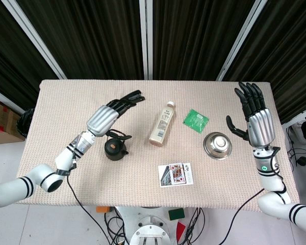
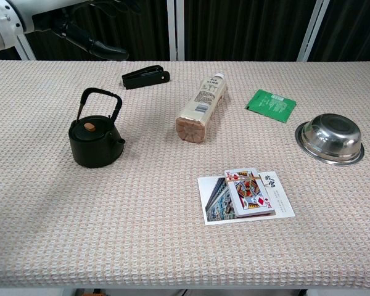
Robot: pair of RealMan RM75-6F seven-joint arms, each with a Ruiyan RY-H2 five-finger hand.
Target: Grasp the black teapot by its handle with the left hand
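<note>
Black teapot (image 2: 95, 143) upright, handle raised

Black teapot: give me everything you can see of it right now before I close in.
The black teapot is squat and round with a matte, iron-like look. It stands upright on the woven table cover, toward the robot's left. Its thin bail handle stands raised over the lid, which carries a tan, wood-coloured knob. A short spout sticks out on one side. Nothing touches it: the left hand hovers above and beyond it, fingers extended, holding nothing.

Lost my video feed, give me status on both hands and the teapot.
Left hand open, above table beyond the teapot, not touching. Right hand open, raised. Handle upright, nothing blocking.
</note>
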